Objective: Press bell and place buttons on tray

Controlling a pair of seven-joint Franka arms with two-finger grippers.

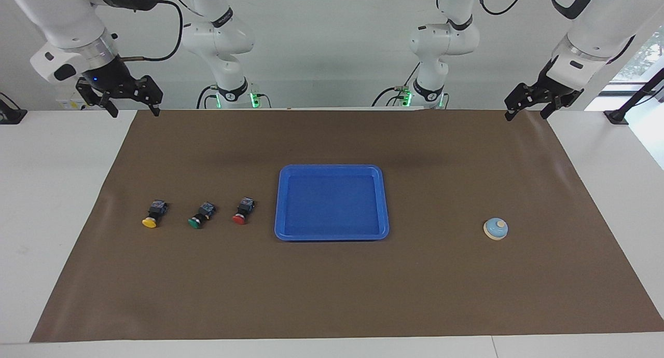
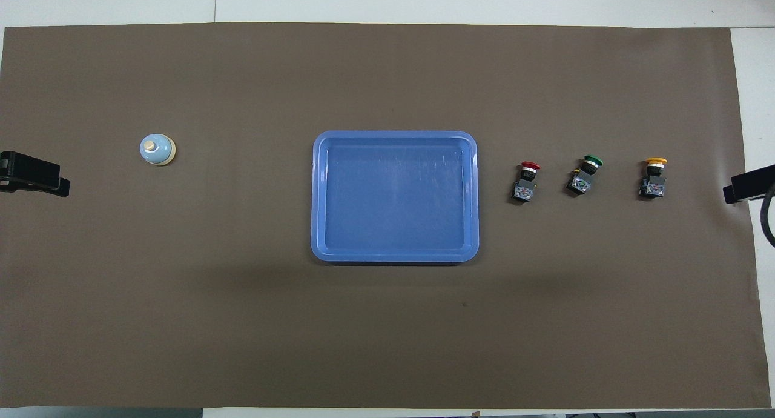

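Bell [image 1: 495, 229] sat upright on the brown mat [image 1: 332, 295] toward the left arm's end of the table, well apart from everything else, its cream knob on top. The blue tray [image 1: 332, 235] lay in the middle of the mat with nothing in it. Toward the right arm's end, three buttons lay on their sides in a row beside the tray, caps pointing away from the robots: the red button [image 1: 243, 211] nearest the tray, then the green button [image 1: 202, 215], then the yellow button [image 1: 154, 215] outermost. None touched another, and none touched the tray.

The left gripper [image 1: 526, 110] hung raised by the middle of the mat's edge at its own end, with its fingers apart and nothing between them. The right gripper [image 1: 132, 108] hung raised by the middle of the mat's edge at the right arm's end, fingers likewise spread and holding nothing. Both arms waited, well apart from the bell and the buttons. White table [image 1: 62, 192] showed around the mat on every edge.
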